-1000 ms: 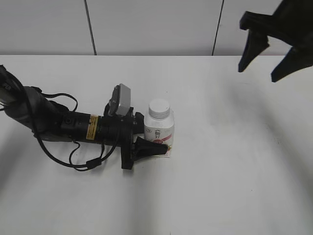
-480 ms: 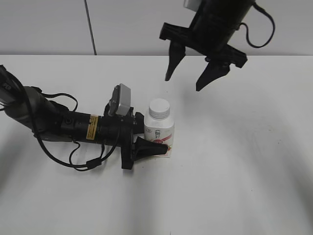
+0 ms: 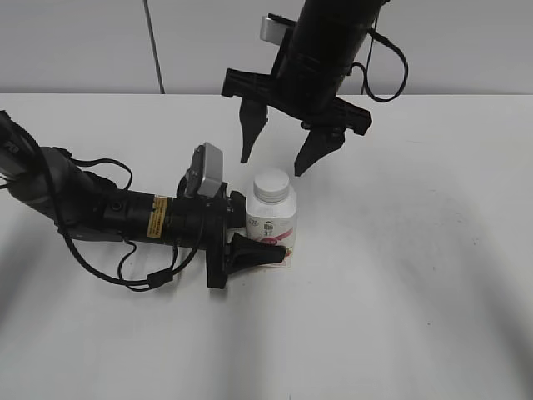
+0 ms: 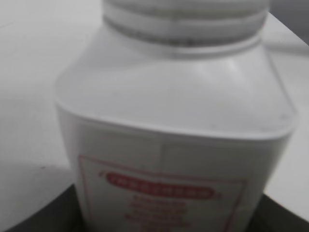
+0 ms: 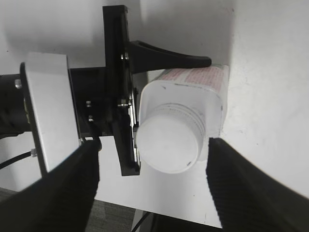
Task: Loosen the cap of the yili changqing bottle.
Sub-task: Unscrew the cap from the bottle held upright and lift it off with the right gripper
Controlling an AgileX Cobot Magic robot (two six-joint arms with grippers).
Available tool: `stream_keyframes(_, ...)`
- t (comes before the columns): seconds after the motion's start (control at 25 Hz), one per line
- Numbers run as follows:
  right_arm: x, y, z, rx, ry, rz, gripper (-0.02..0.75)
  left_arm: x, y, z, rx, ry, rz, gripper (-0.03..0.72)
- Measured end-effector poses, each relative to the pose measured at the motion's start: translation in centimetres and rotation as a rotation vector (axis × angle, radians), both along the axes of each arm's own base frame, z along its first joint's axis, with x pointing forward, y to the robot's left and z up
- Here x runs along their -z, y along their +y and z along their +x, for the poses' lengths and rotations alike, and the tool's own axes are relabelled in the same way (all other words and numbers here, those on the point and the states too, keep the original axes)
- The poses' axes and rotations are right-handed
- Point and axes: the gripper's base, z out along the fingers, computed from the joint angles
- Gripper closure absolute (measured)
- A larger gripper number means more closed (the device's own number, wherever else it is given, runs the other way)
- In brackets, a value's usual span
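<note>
Right jaws spread over the cap, ready to come down

My right gripper [image 3: 283, 157] hangs wide open and empty, one finger on each side of the cap [image 5: 170, 137], just above it; I should descend square, centred, then close on the cap's rim. My left gripper [image 3: 258, 242] clamps the yili changqing bottle [image 3: 272, 225] upright on the table [image 3: 416, 292]

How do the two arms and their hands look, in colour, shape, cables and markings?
Both arms are black. The left hand has tapered black fingers, a grey camera block on its wrist, a yellow label and loose black cables. The right hand has pointed black fingers on a crossbar, a cable loop and a silver block.
</note>
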Motion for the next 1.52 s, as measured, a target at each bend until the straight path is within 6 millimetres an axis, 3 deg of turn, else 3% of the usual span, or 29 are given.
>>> stream_keyframes(0.76, 0.4, 0.9, -0.9, -0.034, -0.053, -0.110, 0.192, 0.0, 0.0, 0.0, 0.000, -0.001, 0.002, 0.280)
stream_keyframes(1.08, 2.7, 1.5, -0.5, -0.030, 0.007, -0.115, 0.192, 0.0, 0.0, 0.0, 0.000, -0.001, 0.002, 0.280)
stream_keyframes(1.24, 2.8, 1.5, -0.4, -0.030, 0.009, -0.116, 0.195, 0.0, 0.0, 0.0, 0.000, -0.001, 0.002, 0.280)
stream_keyframes(1.52, 2.8, 1.5, -0.4, -0.032, 0.002, -0.125, 0.335, 0.0, 0.0, 0.0, 0.000, -0.001, 0.002, 0.280)
